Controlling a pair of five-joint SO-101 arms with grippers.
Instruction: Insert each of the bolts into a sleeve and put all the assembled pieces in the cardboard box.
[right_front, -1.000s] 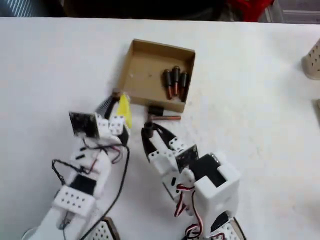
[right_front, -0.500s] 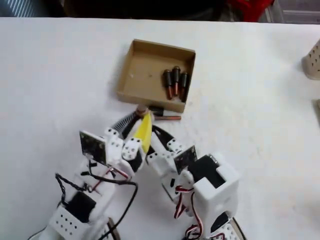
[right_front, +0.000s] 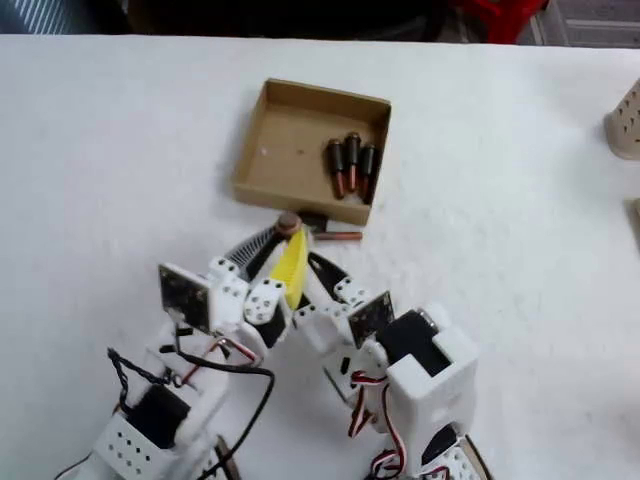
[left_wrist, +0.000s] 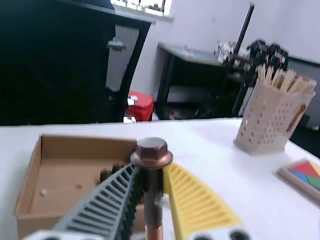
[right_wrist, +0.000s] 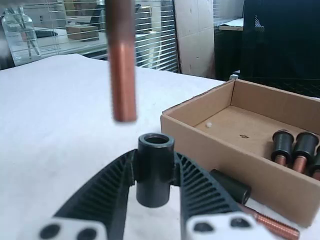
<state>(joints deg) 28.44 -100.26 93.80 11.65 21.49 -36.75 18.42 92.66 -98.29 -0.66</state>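
- Two grips: left pincer (left_wrist: 150, 170) pinches bolt (left_wrist: 151, 151); right pincer (right_wrist: 155, 160) pinches sleeve (right_wrist: 155, 172).
- Bolt hangs off-bore; lowering may strike the rim and jam.

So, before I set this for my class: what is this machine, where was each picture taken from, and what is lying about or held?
These are two small robot arms side by side at a white table, each ending in a two-fingered gripper. The high view looks down from a fixed camera; the other two come from cameras on the wrists. The left gripper, with grey and yellow fingers, pinches a copper-coloured metal bolt upright. Close beneath it, the black-fingered right gripper holds a short black tube, the sleeve, opening upward. Beyond them sits a shallow cardboard box with three assembled pieces inside. One more bolt and a separate sleeve lie on the table beside the box.
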